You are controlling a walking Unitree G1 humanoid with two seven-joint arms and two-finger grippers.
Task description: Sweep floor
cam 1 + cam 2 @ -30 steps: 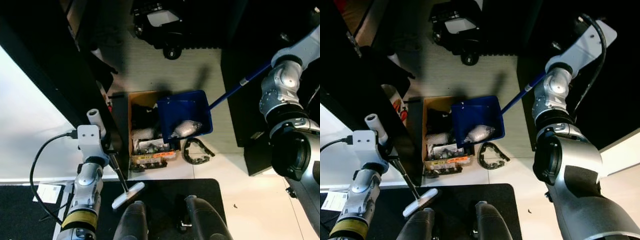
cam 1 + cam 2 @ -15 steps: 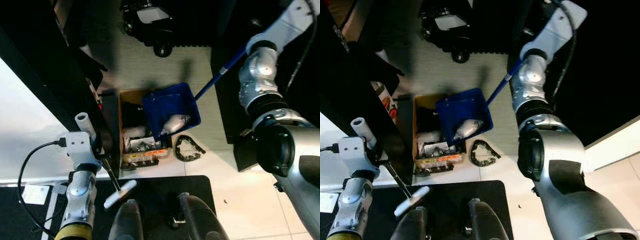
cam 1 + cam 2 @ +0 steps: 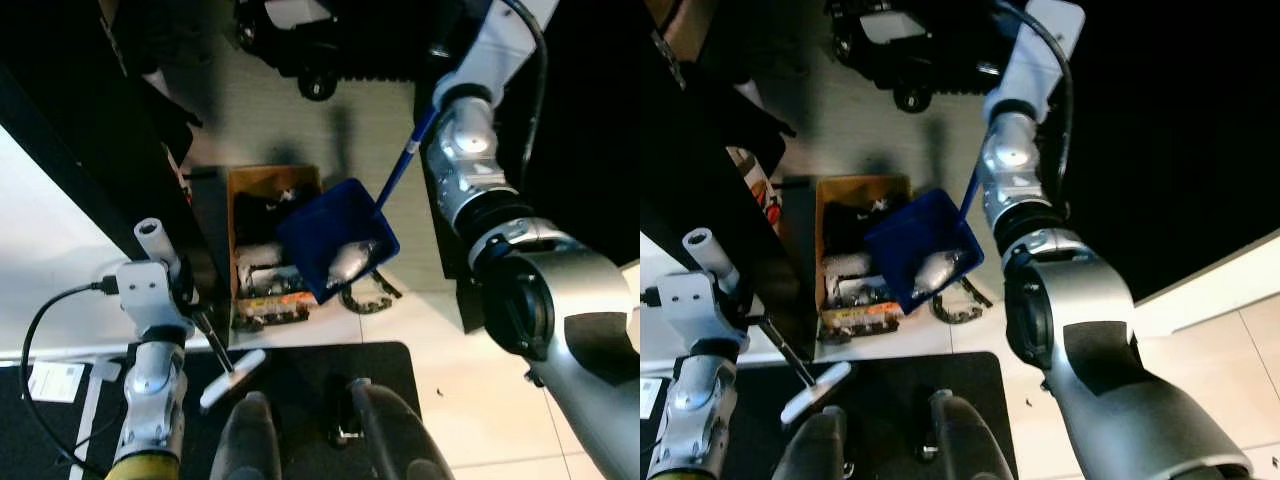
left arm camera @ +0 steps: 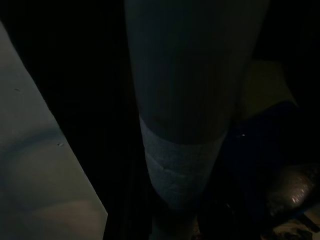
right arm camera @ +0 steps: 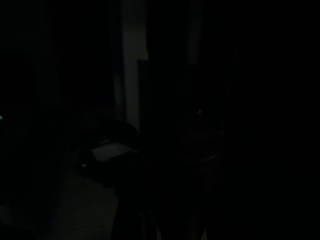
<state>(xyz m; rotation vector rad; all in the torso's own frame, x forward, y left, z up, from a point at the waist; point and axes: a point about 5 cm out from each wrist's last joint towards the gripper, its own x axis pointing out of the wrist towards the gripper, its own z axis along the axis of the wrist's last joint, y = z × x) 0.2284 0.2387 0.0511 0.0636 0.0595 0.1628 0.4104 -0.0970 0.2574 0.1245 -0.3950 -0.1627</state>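
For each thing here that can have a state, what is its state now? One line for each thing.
Blue dustpan: lifted on its long handle, tilted over the box, a silvery wad in it.
Cardboard box: open, holding rubbish.
Brush: white head low over the black mat, at the left arm.
Black ring: lying on the floor beside the box.

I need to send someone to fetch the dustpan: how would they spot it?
Find the open brown cardboard box on the floor beside the dark furniture. The dustpan hangs tilted over the box's right edge, on a long blue handle running up towards the right arm. It is bright blue and holds a crumpled silvery wad.
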